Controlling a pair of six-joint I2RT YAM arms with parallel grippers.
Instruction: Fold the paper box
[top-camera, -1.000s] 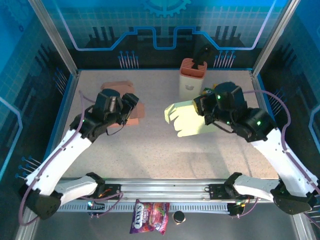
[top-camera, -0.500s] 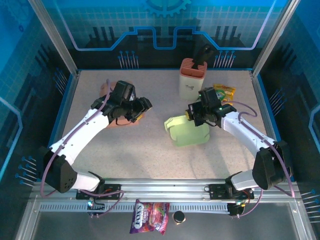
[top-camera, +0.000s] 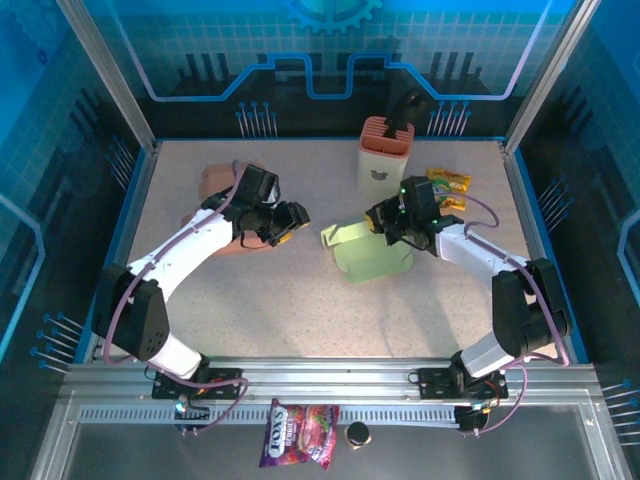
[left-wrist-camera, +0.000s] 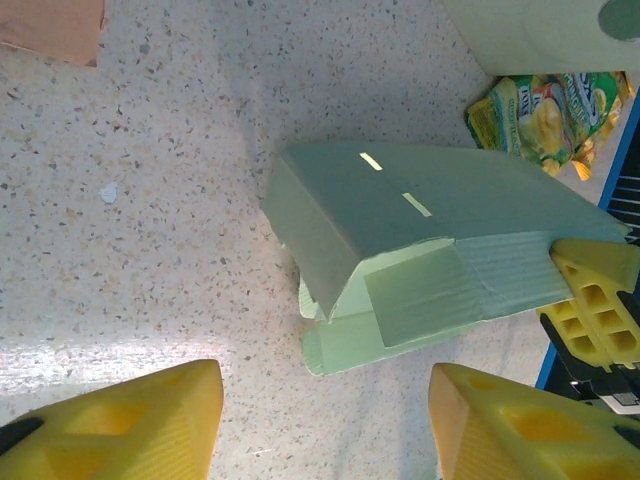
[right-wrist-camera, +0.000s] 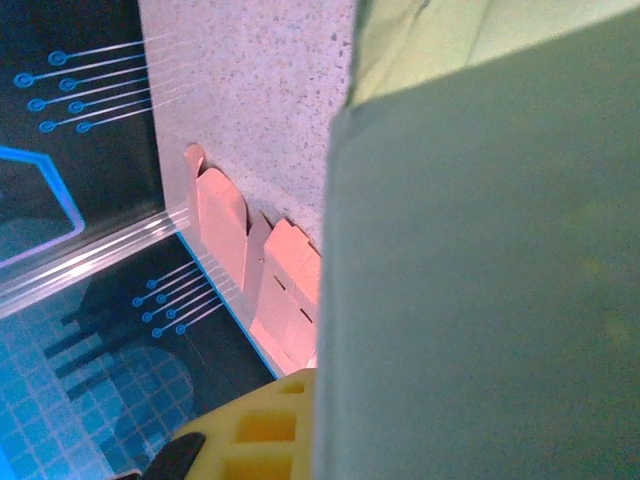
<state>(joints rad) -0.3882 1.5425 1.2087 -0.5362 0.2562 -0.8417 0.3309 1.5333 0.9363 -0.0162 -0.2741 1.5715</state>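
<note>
The pale green paper box (top-camera: 365, 252) is held partly folded above the middle of the table, one end flap standing open (left-wrist-camera: 420, 250). My right gripper (top-camera: 397, 222) is shut on its back edge; its yellow finger (left-wrist-camera: 595, 300) presses on the card. In the right wrist view the green box (right-wrist-camera: 480, 280) sits close against that yellow finger (right-wrist-camera: 255, 430). My left gripper (top-camera: 285, 222) hovers just left of the box, open, with bare table between its yellow fingertips (left-wrist-camera: 325, 420).
Flat pink cardboard blanks (top-camera: 215, 185) lie at the back left, under my left arm. A white holder with a pink top (top-camera: 385, 155) stands behind the box, with a yellow snack bag (top-camera: 447, 185) to its right. A candy bag (top-camera: 300, 432) lies in front of the rail.
My right gripper has carried the green box to the left, lower over the table. My left gripper has moved right toward it, its jaws narrowing somewhat.
</note>
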